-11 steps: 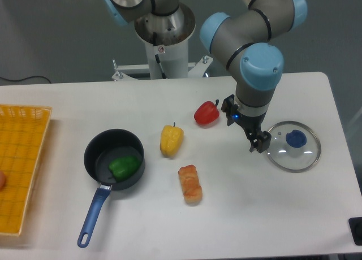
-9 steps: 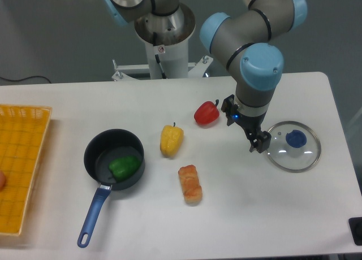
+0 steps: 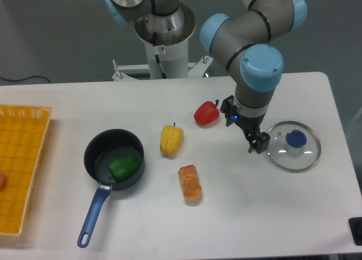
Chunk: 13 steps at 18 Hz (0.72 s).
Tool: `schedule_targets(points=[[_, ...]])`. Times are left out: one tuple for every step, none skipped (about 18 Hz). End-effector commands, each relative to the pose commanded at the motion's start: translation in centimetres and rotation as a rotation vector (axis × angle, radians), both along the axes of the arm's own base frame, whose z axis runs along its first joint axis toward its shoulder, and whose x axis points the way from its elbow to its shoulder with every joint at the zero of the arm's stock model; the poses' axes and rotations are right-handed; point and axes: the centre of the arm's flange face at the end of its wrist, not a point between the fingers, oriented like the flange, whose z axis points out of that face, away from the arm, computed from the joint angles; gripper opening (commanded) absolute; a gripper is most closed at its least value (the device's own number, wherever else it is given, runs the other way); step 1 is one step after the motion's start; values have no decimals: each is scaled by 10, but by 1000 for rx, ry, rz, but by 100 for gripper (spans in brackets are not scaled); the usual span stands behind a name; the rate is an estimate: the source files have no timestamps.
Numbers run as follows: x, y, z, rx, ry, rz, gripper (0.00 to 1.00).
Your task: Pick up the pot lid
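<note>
Fixed camera: the pincer (image 3: 244, 137) is spread wide; the pot lid (image 3: 287, 158) lies just to its right in view.

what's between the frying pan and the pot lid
In the camera view, the yellow pepper nearer the frying pan, the open gripper nearer the pot lid, and an orange item slightly lower in view.

Bright, even light washes over the white tabletop (image 3: 254, 215), shadows barely show, and everything looks reasonably sharp from here.
</note>
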Motion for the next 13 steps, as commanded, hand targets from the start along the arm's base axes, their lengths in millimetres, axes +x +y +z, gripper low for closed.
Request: schedule_targets(points=[[-1,-1,-1,1,-2,3,100],[-3,0,-8,-7,-6,6,100],[-3,1,-13,-17,-11,6,100],[-4,1,-13,-25,-4,8,100],[-6,1,-14,-34,2,5,100],[-8,0,-16,-37,0,3,100],[-15,-3,-15,-36,2,8,100],[-24,-12,-18,-32,-4,20,100],[-31,-19,-20,-31,-8,18,100],[-36,-24,-24,-33,-14,-3,100],[-40,-28,-24,-35,-14,-26,100],[-44,-33,-29,-38,-19,-41,100],[-48,-39,-32,-37,-15,-48,100]])
